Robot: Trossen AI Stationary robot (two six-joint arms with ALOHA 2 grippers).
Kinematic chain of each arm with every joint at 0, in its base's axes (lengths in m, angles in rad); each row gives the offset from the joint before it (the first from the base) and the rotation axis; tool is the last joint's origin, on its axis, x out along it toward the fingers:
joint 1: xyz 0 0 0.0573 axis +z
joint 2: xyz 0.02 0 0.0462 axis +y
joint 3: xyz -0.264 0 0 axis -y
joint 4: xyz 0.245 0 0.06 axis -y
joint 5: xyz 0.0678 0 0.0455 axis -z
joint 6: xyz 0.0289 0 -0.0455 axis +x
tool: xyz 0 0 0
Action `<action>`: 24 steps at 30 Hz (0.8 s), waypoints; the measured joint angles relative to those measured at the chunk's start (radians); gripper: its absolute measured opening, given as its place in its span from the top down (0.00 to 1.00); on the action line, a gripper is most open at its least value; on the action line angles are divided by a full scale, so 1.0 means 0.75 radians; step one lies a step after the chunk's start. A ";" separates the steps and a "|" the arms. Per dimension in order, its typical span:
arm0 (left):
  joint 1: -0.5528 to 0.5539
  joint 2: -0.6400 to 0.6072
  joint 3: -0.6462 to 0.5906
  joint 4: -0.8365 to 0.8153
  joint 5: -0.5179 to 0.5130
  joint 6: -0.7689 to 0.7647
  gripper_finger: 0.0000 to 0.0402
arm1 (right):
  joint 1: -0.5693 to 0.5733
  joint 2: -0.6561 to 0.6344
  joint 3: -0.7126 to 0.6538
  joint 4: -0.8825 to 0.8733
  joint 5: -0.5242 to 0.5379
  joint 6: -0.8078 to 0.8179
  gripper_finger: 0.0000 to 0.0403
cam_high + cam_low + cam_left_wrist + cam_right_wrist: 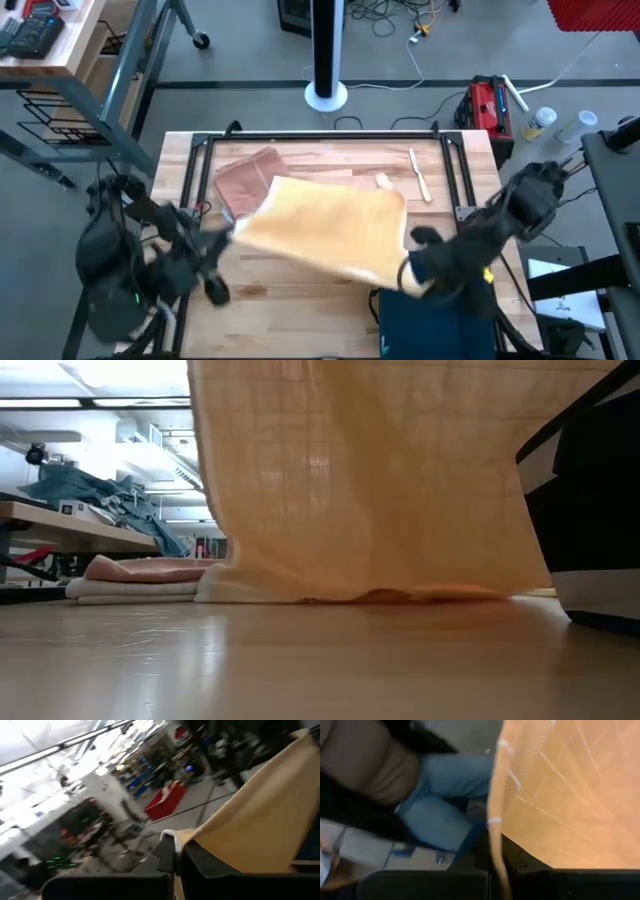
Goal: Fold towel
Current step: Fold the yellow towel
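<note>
The work surface is a light wooden table (300,290) bordered by a dark metal frame (320,137), standing on a grey workshop floor. Beyond the table edge at 12 o'clock stands a white pedestal (326,95); a red case (487,105) lies off the table toward 2 o'clock.

The yellow towel (330,225) is lifted off the table and stretched between both arms, spanning the table centre. In the low view the towel hangs as a curtain, and its lower edge rests on the wood.

The left gripper (228,233) sits at 9 o'clock of the towel. Its fingers are clamped on the towel's corner; the left wrist view shows the white-hemmed corner pinched between the dark fingers (167,855).

The right gripper (415,265) sits at 4 o'clock of the towel, near the table's front edge. Its fingers are closed on the towel's edge; in the right wrist view the hem runs down between the fingers (520,862).

A folded reddish-brown cloth (245,180) lies flat on the table at 10 o'clock, partly covered by the raised towel. A wooden stick (418,172) lies at 2 o'clock, beside the frame.

In the right wrist view, a seated person in jeans (440,800) appears beyond the table.
</note>
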 joint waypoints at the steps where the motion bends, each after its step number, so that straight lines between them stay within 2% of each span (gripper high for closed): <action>1: -0.039 0.008 -0.025 0.048 0.000 -0.020 1.00 | 0.028 0.017 -0.001 0.006 0.001 -0.001 1.00; 6: -0.206 0.066 -0.133 0.449 0.003 -0.037 1.00 | 0.105 0.088 -0.001 0.075 -0.011 -0.001 1.00; 10: -0.320 0.150 -0.153 0.935 0.013 0.132 1.00 | 0.128 0.119 -0.001 0.148 -0.026 0.008 1.00; 13: -0.380 0.213 -0.153 1.169 0.005 0.239 1.00 | 0.132 0.130 -0.001 0.162 -0.045 -0.008 1.00; 20: -0.402 0.316 -0.094 1.254 0.004 0.192 1.00 | 0.138 0.132 -0.001 0.234 -0.160 0.018 1.00; 24: -0.417 0.362 -0.030 1.254 0.005 0.004 1.00 | 0.138 0.126 -0.001 0.301 -0.207 0.173 1.00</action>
